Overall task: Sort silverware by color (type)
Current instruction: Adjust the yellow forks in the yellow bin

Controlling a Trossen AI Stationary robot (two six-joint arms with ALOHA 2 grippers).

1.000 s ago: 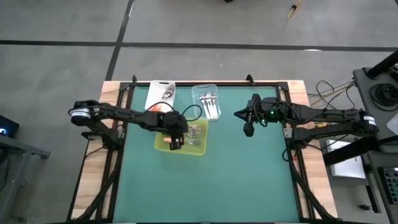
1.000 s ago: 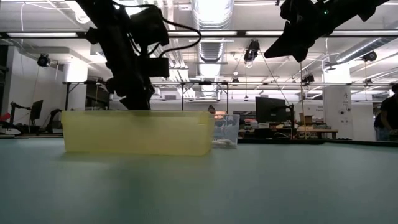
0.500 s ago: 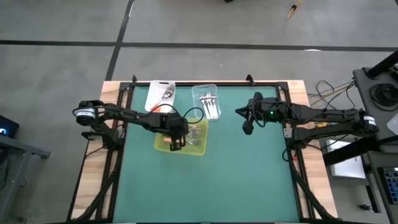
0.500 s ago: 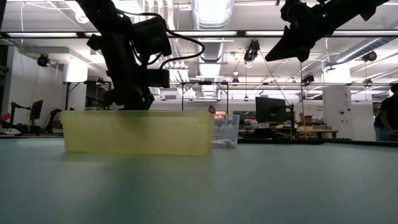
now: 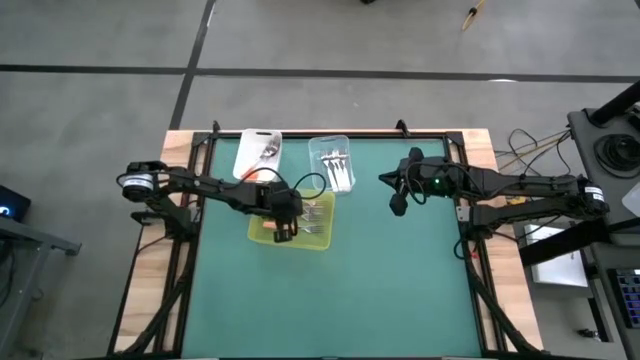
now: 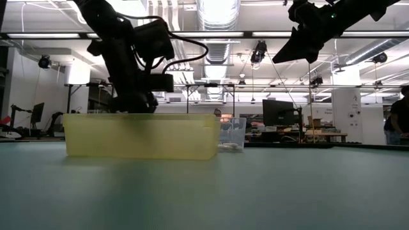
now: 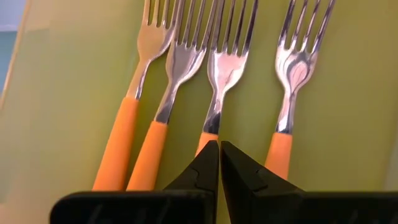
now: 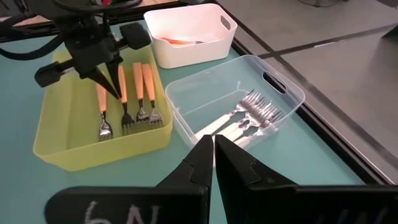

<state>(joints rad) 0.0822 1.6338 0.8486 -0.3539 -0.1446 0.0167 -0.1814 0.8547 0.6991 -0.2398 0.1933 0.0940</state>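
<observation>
1. Fingers of the left gripper (image 7: 219, 163) are pressed together to a narrow slit, tips down inside the yellow-green tray (image 5: 322, 240), right over the handle of the third of four orange-handled forks (image 7: 214, 87). No fork shows between the tips, so it seems to hold nothing.
2. In the left wrist view the four forks lie side by side on the tray floor, heads all pointing the same way, the fourth fork (image 7: 289, 81) a little apart from the other three.
3. In the high view the left gripper (image 5: 284, 226) sits at about 10 o'clock from the table's centre, over the tray's left half.
4. Beyond the tray, toward 12 o'clock, a clear tub (image 8: 273, 93) holds white-handled forks (image 8: 249, 115), lying together along its floor.
5. Beside that tub, toward 11 o'clock, a white tub (image 8: 186, 46) holds something orange, too little of it in view to tell what.
6. The right gripper (image 8: 213, 163) waits in the air at about 1 o'clock, well apart from the tubs, its fingers nearly touching and carrying nothing.
7. Everything rests on the green table (image 5: 400, 290).
</observation>
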